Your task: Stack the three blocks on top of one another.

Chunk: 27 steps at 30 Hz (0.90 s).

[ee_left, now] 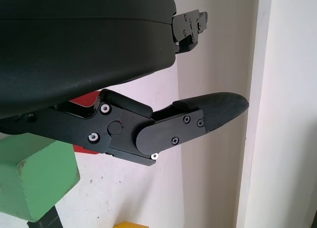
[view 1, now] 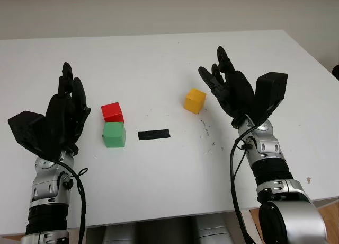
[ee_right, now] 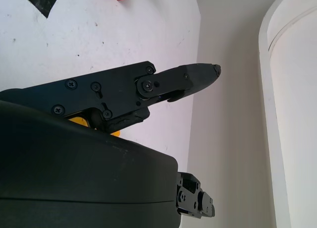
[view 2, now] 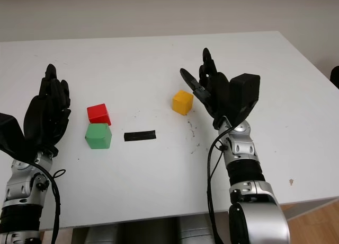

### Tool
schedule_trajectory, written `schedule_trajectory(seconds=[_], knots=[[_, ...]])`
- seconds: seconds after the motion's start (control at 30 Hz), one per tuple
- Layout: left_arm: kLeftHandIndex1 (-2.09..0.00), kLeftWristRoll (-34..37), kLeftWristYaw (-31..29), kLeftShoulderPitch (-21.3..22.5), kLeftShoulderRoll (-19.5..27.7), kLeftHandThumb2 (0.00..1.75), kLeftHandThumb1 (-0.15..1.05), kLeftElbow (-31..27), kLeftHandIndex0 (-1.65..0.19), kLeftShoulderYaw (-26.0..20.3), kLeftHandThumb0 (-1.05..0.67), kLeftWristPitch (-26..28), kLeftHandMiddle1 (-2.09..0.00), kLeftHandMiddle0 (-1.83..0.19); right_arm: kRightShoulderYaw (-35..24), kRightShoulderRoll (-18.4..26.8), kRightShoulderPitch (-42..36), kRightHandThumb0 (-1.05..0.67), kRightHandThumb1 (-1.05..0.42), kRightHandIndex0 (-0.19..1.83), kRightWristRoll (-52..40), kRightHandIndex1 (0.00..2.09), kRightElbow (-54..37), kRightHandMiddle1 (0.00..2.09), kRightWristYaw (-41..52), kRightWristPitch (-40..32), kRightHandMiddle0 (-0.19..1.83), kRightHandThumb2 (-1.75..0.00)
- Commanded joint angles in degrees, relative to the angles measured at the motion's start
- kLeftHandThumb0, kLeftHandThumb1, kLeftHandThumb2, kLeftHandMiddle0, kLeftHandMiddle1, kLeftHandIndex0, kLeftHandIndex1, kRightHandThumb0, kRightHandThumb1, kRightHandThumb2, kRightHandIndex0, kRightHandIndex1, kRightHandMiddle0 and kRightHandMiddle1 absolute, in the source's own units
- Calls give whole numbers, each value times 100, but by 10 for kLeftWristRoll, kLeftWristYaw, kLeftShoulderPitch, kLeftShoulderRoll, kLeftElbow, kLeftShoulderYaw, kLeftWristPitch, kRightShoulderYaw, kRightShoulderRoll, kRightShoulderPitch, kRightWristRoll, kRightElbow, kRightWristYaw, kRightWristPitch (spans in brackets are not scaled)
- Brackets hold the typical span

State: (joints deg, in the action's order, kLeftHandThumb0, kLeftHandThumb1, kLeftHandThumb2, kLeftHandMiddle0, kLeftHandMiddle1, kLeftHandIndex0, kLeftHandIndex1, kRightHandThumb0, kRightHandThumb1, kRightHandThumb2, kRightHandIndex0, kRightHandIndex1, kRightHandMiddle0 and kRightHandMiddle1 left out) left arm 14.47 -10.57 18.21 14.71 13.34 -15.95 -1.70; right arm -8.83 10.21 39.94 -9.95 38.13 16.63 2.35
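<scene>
Fingers [view 1: 222,69] of the right hand [view 1: 233,93] are held apart and clasp nothing; that hand is seen in the left eye view raised just beside the yellow block [view 1: 195,101], on the block's outer side and not touching it. At the table's [view 1: 159,58] left, the left hand [view 1: 66,114] is likewise open and empty, near the red block [view 1: 112,112] and the green block [view 1: 114,134], which sit touching, the red one farther from the robot. A strip of black tape [view 1: 154,134] lies between the green block and the yellow one, which stands well apart from the pair. From the right eye view the same layout is confirmed, with no block stacked. In the left wrist view, the green block is seen close under the hand's shell, a sliver of red behind the finger linkage, and a yellow edge beyond. In the right wrist view, a patch of yellow is glimpsed beneath the finger base, with red and tape farther off. The task is judged to be at its start: no grasp is being approached yet. The yellow block must next be enclosed squarely, lifted, and carried to the pair.
</scene>
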Motion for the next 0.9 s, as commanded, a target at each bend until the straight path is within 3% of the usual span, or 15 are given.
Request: schedule_trajectory(seconds=[0.0,0.23,0.4,0.53,0.6,0.67,0.77,0.87], knots=[[0,0,-2,6,2,70,105,-12,19,2,-74,2,0,19,2,-2,10,-63,-105,-19,0,0,-2,0,2,5,-19,-14],[0,-8,-2,8,7,67,105,-2,19,5,-74,1,0,19,3,-10,10,-60,-105,-19,-1,0,2,0,2,4,-19,-17],[0,-22,5,9,29,59,105,-26,19,-3,-69,1,-2,16,8,-10,6,-59,-105,-19,3,0,-7,0,3,2,-19,-19],[-11,-83,7,31,104,43,105,-44,-2,-4,-60,-10,-15,-10,8,-6,2,-62,-105,-19,0,0,-18,0,13,5,-19,-21],[-19,-101,-4,56,144,20,103,-37,-12,-3,-53,-1,-22,-23,7,-4,-1,-64,-105,-19,-2,0,-28,0,15,-1,-19,-23],[-31,-128,-27,84,190,6,91,-18,-28,10,-35,-5,-28,-36,4,-1,-3,-62,-105,-19,-10,0,-39,0,25,-11,-19,-37],[-39,-187,-70,127,258,3,75,30,-42,47,-15,-57,-26,-48,3,3,-8,-62,-105,-19,-15,0,-50,0,32,-20,-19,-56],[-30,-279,-78,168,316,5,69,89,-50,104,-18,-140,-17,-50,0,2,-9,-63,-105,-19,-17,0,-53,0,30,-22,-19,-62]])
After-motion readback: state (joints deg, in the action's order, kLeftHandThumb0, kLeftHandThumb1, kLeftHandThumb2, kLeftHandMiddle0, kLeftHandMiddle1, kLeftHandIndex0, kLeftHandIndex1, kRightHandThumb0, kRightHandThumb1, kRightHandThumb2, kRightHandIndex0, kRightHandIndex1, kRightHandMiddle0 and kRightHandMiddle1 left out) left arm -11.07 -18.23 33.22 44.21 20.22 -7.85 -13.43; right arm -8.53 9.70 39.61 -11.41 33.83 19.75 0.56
